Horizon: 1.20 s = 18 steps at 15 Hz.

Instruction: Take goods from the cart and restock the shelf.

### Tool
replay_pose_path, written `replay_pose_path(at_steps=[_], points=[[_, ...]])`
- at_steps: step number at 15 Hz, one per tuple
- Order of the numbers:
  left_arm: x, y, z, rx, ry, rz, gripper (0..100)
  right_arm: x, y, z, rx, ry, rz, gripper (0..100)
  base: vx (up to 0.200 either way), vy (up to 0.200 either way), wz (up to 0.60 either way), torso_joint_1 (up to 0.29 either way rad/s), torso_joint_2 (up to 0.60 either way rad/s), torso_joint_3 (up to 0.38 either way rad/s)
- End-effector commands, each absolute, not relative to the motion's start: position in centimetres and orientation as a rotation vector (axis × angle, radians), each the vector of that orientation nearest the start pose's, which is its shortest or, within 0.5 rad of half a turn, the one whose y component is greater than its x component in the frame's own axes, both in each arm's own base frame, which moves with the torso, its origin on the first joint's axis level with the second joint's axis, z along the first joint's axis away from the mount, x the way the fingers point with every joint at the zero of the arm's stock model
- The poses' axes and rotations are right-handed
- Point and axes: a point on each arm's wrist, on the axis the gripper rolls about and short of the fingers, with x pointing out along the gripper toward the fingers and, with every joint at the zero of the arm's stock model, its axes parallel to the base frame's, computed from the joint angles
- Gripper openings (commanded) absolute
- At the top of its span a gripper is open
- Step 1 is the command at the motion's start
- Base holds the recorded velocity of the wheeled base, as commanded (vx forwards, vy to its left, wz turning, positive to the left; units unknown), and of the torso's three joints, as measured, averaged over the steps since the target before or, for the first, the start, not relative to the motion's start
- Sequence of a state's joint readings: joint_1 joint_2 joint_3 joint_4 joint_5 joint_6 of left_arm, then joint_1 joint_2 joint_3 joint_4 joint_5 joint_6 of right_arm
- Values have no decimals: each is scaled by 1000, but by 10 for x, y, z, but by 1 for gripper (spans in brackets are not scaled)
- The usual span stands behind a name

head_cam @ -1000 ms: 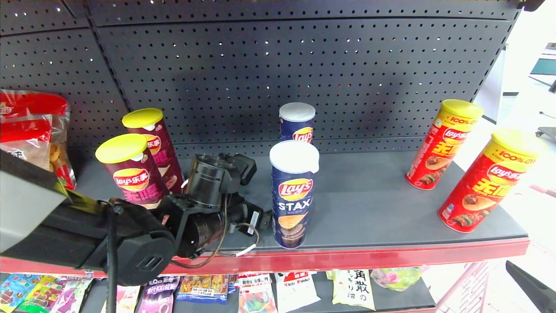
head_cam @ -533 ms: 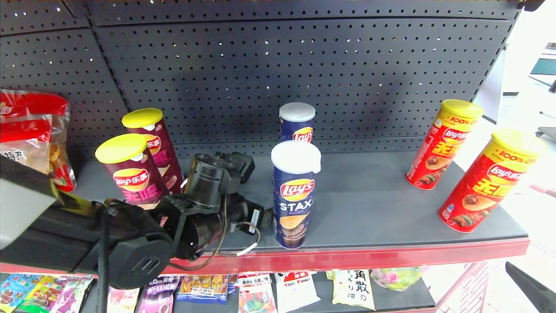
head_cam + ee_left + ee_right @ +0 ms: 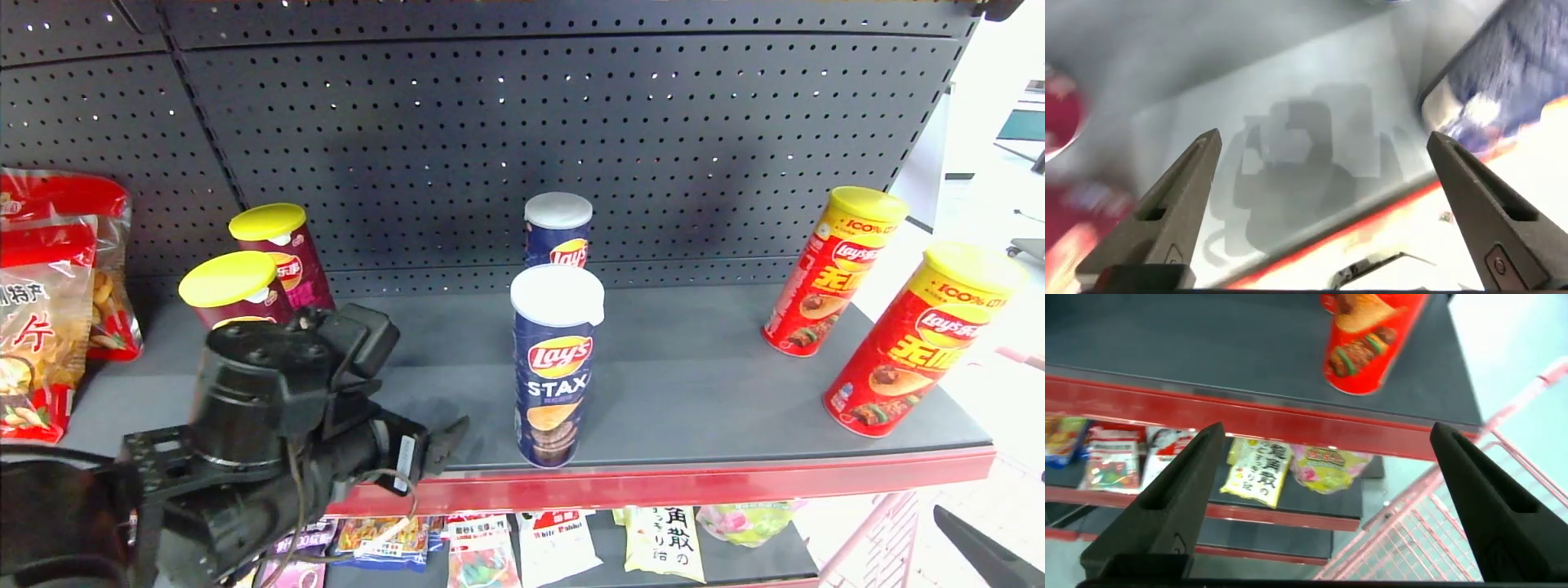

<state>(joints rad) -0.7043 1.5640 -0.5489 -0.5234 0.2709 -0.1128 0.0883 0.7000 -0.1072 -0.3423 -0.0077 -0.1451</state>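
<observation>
Two blue cans (image 3: 555,367) (image 3: 558,229), two maroon cans (image 3: 233,282) (image 3: 282,245), two red cans (image 3: 833,269) (image 3: 922,343) standing on shelf (image 3: 694,384), bags (image 3: 49,286) at left, left gripper (image 3: 1324,137) agape, empty, before maroon cans, right gripper (image 3: 1327,429) agape, empty, near cart (image 3: 1437,531)

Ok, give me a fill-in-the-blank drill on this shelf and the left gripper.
1. Both blue chip cans on the shelf wear ___ lids.
2. The left gripper is ___, with nothing between its fingers.
3. At the shelf's right end stand ___ red chip cans.
4. The maroon chip cans have ___ lids.

Missing words: white; open; two; yellow.
</observation>
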Motion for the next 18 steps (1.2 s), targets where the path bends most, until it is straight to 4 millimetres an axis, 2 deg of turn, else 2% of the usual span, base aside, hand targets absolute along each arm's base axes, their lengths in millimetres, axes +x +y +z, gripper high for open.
replay_pose_path(at_steps=[1, 2, 3, 4, 5, 7, 8, 9, 12, 13, 14, 15, 17, 18], points=[[142, -115, 158, 107, 387, -416, 100, 57, 5, 134, -157, 241, 111, 100, 0, 0, 0, 0, 0, 0], [120, -97, 162, 142, 365, -424, 100, 57, 5, 132, -159, 247, 109, 100, 0, 0, 0, 0, 0, 0], [109, -87, 165, 151, 355, -416, 100, 57, 5, 131, -159, 251, 104, 100, 0, 0, 0, 0, 0, 0], [85, -62, 175, 143, 323, -355, 100, 56, 4, 129, -156, 257, 89, 100, 0, 0, 0, 0, 0, 0], [74, -47, 180, 138, 314, -292, 100, 55, 3, 130, -156, 252, 67, 100, 0, 0, 0, 0, 0, 0], [29, -7, 181, 124, 338, -129, 100, 51, 0, 133, -159, 220, -31, 100, 0, 0, 0, 0, 0, 0], [4, 7, 180, 118, 364, -36, 100, 47, -1, 136, -158, 188, -54, 100, 0, 0, 0, 0, 0, 0], [-15, 14, 176, 104, 376, 54, 100, 42, -1, 134, -158, 173, -70, 100, 0, 0, 0, 0, 0, 0], [-42, 12, 158, 47, 316, 285, 100, 23, -2, 127, -151, 144, -76, 100, 0, 0, 0, 0, 0, 0], [-45, 11, 155, 44, 304, 300, 100, 19, -2, 126, -151, 133, -77, 100, 0, 0, 0, 0, 0, 0], [-52, 10, 142, 29, 272, 313, 100, 11, -2, 119, -148, 113, -70, 100, 0, 0, 0, 0, 0, 0], [-58, 10, 117, 12, 249, 336, 100, -1, -2, 107, -146, 85, -57, 100, 0, 0, 0, 0, 0, 0], [-56, 7, 106, 7, 273, 402, 100, -18, -2, 87, -149, 70, -32, 100, 0, 0, 0, 0, 0, 0], [-53, 8, 97, 10, 278, 376, 100, -21, -2, 87, -140, 81, -31, 100, 0, 0, 0, 0, 0, 0]])
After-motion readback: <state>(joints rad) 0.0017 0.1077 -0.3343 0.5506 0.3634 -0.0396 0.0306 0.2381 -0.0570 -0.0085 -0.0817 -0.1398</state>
